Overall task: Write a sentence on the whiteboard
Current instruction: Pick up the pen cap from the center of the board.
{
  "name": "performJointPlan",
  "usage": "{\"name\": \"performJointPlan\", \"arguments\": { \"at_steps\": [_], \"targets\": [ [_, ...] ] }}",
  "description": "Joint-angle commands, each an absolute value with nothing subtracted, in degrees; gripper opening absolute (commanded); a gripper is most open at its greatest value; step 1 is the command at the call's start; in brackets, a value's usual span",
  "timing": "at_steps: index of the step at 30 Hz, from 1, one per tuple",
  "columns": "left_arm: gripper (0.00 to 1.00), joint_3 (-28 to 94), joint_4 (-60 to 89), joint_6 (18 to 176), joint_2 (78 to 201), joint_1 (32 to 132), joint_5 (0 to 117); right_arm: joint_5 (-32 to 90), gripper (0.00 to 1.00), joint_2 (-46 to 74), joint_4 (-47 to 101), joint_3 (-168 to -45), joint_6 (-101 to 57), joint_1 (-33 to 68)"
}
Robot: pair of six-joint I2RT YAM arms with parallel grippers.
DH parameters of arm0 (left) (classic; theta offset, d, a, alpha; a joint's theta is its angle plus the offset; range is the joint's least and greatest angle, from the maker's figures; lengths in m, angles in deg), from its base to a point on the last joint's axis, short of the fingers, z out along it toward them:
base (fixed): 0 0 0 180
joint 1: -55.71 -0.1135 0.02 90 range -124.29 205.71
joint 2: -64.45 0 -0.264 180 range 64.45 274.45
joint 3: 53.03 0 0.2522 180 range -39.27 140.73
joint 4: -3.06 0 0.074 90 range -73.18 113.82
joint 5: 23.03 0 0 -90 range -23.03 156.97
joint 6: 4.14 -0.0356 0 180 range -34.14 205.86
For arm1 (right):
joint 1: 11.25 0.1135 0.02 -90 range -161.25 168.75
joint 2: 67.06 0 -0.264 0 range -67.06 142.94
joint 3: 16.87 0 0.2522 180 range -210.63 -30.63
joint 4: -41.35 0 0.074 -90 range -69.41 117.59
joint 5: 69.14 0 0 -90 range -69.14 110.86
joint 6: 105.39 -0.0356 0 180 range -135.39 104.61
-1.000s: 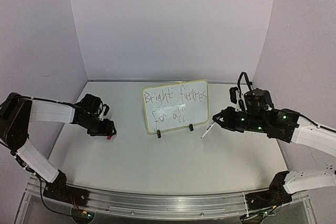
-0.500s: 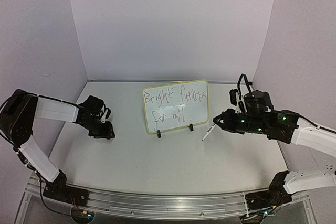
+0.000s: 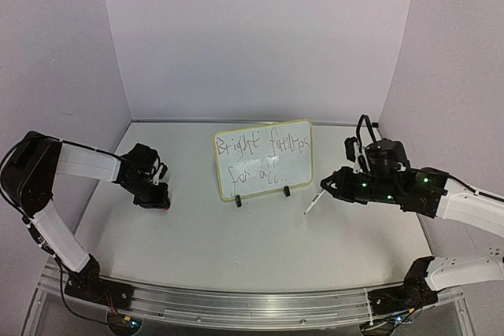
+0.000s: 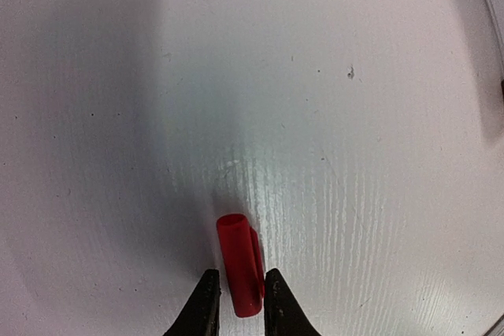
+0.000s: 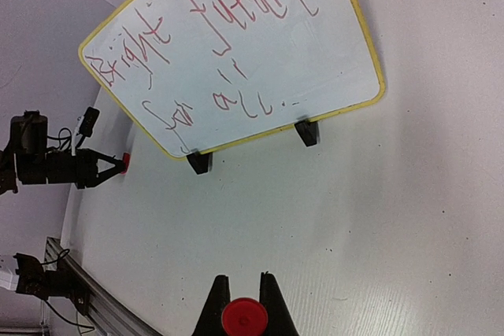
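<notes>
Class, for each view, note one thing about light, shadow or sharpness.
Top external: soft, even light, whiteboard writing readable. Left wrist: broad shadow on the left, a glare patch on the table above the red cap. Right wrist: the pen end is slightly soft, the whiteboard sharp.

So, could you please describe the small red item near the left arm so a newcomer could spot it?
From the whiteboard standing mid-table, look left to where the left gripper meets the tabletop. Between its fingertips lies the red cap: a short, stubby tube, unlike the long white marker in the right gripper.
</notes>
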State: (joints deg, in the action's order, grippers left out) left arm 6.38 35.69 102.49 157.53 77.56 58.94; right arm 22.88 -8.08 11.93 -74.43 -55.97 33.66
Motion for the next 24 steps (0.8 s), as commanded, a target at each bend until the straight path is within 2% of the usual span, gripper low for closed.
{"name": "performJointPlan", "arguments": {
  "at_steps": [1,7,13,15,19,24],
  "targets": [
    [0.17,8.2,37.2,103.3,157.8,77.7,60.3,21.9,0.00,-9.5,12.2,-74.1,-56.2,33.3],
    [0.14,8.9,38.2,103.3,158.9,77.7,60.5,21.7,0.00,-9.4,12.2,-74.2,-56.1,33.2],
    [0.01,8.6,38.4,103.3,158.2,77.7,60.1,21.4,0.00,-9.1,12.1,-74.2,-56.0,33.2],
    [0.00,8.0,38.2,103.3,157.0,77.7,60.0,21.7,0.00,-8.6,12.3,-74.6,-55.9,33.2],
    [0.00,3.5,34.6,102.7,150.4,78.0,58.0,25.9,0.00,-6.3,14.1,-76.7,-55.4,33.4],
    [0.00,-5.4,27.2,101.6,136.1,82.9,55.8,29.1,0.00,-3.9,18.7,-77.3,-57.8,33.6]
  ]
}}
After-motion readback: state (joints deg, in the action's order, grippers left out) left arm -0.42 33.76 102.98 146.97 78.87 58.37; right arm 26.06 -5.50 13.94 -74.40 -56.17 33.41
